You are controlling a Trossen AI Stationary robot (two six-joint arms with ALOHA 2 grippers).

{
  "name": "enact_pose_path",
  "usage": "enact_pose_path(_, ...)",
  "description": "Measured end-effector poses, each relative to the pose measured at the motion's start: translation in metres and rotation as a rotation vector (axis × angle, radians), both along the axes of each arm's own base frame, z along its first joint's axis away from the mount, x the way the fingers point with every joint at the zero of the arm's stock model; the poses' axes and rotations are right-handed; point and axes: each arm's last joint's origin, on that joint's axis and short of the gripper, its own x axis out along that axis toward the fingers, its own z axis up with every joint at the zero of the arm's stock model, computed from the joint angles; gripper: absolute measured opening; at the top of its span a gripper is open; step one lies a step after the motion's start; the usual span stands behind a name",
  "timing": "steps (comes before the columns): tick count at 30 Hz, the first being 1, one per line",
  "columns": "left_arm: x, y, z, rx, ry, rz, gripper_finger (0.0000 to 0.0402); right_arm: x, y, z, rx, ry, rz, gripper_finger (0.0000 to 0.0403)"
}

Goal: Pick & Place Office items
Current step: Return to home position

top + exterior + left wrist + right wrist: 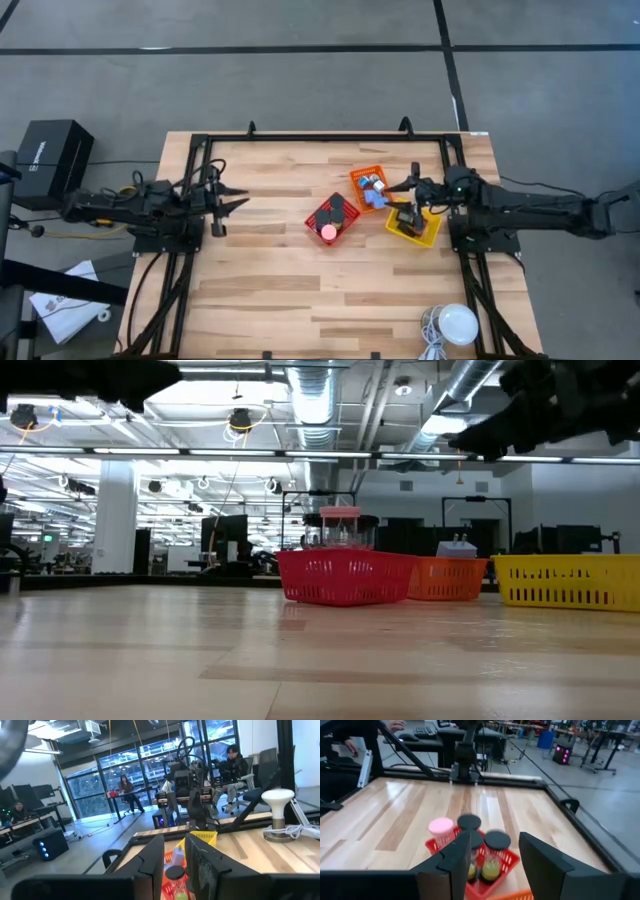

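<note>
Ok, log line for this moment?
left tool nearly closed | right tool open, by yellow mesh basket | pink-capped cylinder, black-capped cylinders in red mesh basket

left arm (120, 205) black, segmented | right arm (540, 208) black, jointed | end effector fingers (540, 860) dark, flat, angular

In the high view, right of centre, the items (374, 190) in the orange basket (357, 179) and yellow basket (429, 236) are too small to tell. At the right wrist view's bottom centre, the right pincer (495, 842) hides part of the red basket (509, 861).
</note>
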Motion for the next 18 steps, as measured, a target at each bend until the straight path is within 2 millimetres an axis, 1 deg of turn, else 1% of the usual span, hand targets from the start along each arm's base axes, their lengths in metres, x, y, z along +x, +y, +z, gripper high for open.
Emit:
enact_pose_path(3, -0.003, 0.0, -0.013, 0.0, 0.002, 0.0, 0.0067, -0.004, -0.002, -0.016, 0.053, -0.004, -0.027, 0.0159)
enact_pose_path(7, -0.008, 0.001, -0.022, -0.004, -0.043, 0.0, 0.0061, -0.009, -0.002, -0.024, 0.052, -0.048, -0.032, 0.0159)
enact_pose_path(11, -0.011, 0.001, -0.032, -0.009, -0.056, -0.001, 0.0057, -0.016, -0.002, -0.028, 0.032, -0.083, -0.042, 0.0159)
enact_pose_path(18, -0.011, 0.001, -0.046, -0.035, -0.073, -0.003, 0.0053, -0.029, 0.001, -0.054, 0.055, -0.08, -0.053, 0.0159)
